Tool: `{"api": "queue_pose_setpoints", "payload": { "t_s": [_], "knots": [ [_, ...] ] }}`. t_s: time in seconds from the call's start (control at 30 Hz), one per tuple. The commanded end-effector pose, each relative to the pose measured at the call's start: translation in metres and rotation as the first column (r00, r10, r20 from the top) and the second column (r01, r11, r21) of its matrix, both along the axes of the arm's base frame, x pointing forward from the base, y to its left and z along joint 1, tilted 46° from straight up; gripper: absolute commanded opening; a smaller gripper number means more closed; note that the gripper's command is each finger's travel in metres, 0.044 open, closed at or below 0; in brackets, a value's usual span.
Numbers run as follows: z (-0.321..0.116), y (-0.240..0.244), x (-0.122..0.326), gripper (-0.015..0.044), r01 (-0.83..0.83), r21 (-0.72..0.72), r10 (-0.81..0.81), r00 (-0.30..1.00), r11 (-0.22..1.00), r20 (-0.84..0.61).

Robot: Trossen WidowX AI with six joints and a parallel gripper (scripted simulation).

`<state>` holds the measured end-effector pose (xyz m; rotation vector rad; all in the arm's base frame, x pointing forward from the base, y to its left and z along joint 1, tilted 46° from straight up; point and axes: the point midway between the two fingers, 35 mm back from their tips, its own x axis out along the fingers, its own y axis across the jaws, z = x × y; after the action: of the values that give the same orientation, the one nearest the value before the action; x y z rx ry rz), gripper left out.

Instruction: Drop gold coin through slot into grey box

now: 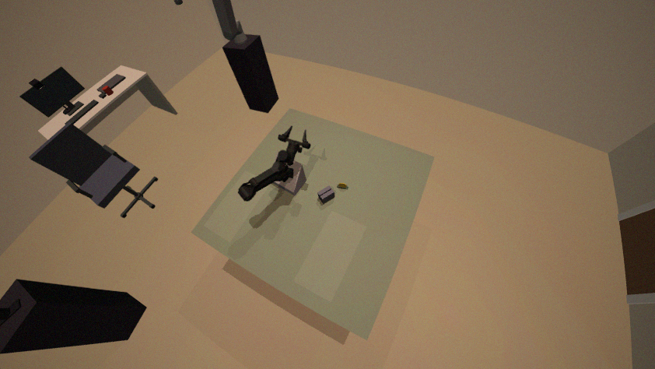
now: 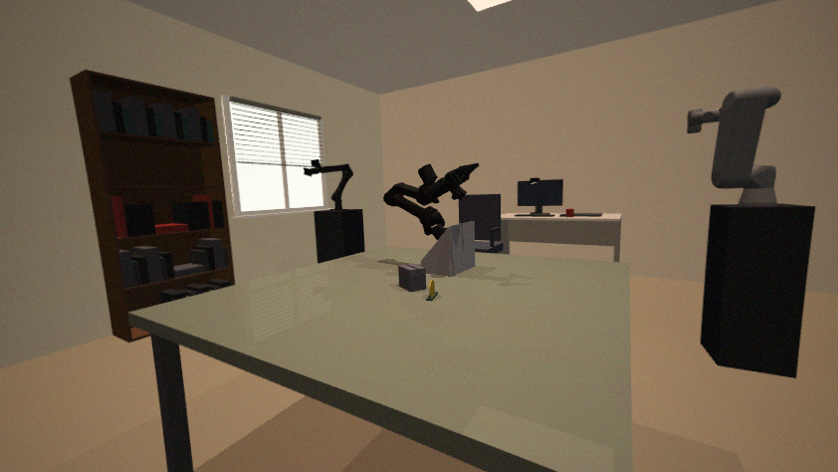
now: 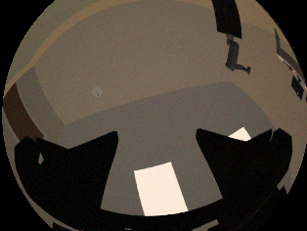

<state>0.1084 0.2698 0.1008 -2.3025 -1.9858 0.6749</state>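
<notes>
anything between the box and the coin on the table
No. In the top view only bare table separates the box from the coin; the open gripper is raised well away.

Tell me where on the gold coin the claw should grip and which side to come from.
Grip the coin by its upper half, pads on its two flat faces, coming straight down from above. It stands on edge with its lower rim sunk in the green holder, so only the top is free. The open claw is raised, well away from it.
</notes>
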Motion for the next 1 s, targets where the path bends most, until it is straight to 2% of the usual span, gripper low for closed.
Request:
{"api": "queue_pose_setpoints", "payload": {
  "t_s": [0.0, 0.07, 0.17, 0.27, 0.37, 0.43, 0.57, 0.7, 0.83, 0.97],
  "knots": [
    [-0.001, 0.0, 0.002, 0.0374, 0.013, -0.006, -0.013, 1.0, 1.0, -0.019],
    [-0.009, 0.003, 0.019, 0.0321, 0.114, -0.061, -0.123, 0.979, 0.992, -0.163],
    [-0.029, 0.003, 0.056, 0.0242, 0.329, -0.215, -0.391, 0.814, 0.92, -0.43],
    [-0.05, -0.004, 0.091, 0.0164, 0.499, -0.39, -0.627, 0.512, 0.774, -0.587],
    [-0.072, -0.018, 0.122, 0.0161, 0.603, -0.563, -0.767, 0.131, 0.565, -0.628],
    [-0.086, -0.03, 0.139, 0.0161, 0.629, -0.661, -0.789, -0.122, 0.408, -0.602],
    [-0.104, -0.049, 0.16, 0.0161, 0.613, -0.77, -0.727, -0.445, 0.178, -0.523],
    [-0.12, -0.07, 0.179, 0.0161, 0.544, -0.837, -0.573, -0.702, -0.049, -0.423],
    [-0.134, -0.092, 0.196, 0.0161, 0.435, -0.864, -0.355, -0.873, -0.255, -0.335],
    [-0.146, -0.117, 0.21, 0.0161, 0.292, -0.851, -0.097, -0.956, -0.436, -0.279]
  ]
}}
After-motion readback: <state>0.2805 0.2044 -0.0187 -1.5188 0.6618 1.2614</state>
